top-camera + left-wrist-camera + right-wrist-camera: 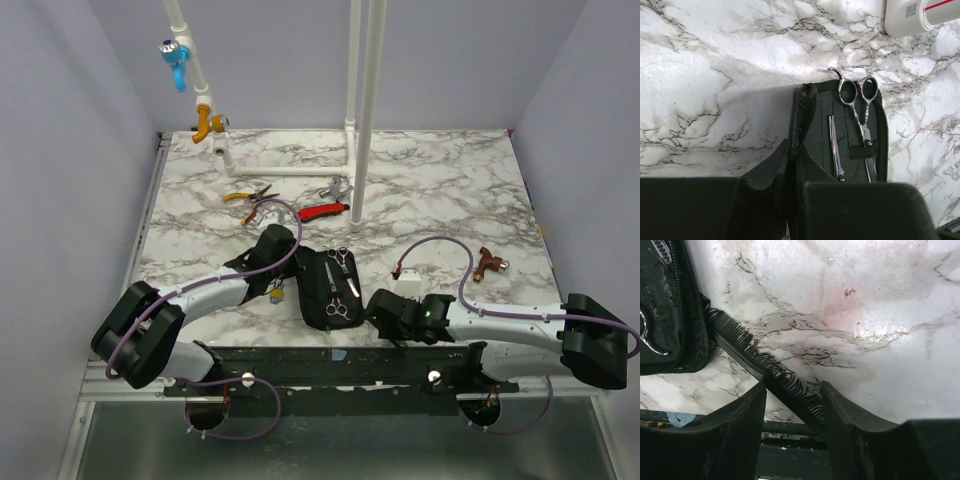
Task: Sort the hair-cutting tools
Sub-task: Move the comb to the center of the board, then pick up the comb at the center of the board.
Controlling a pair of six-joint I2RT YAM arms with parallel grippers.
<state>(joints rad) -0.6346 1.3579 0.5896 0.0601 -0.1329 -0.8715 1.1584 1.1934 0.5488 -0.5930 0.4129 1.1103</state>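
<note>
The left arm [215, 290] and the right arm [500, 325] both have pale grey-white shells over their long links, with bulky matte black housings at the joints. Thin purple cables [445, 240] loop along each arm. A small green light [430, 312] glows on the right arm's black wrist block. Round silver caps [245, 378] mark the two bases near the bottom of the frame. The left end effector [793, 150] and the right end effector [794, 390] each have two broad, angular, matte black fingers [745, 415].
</note>
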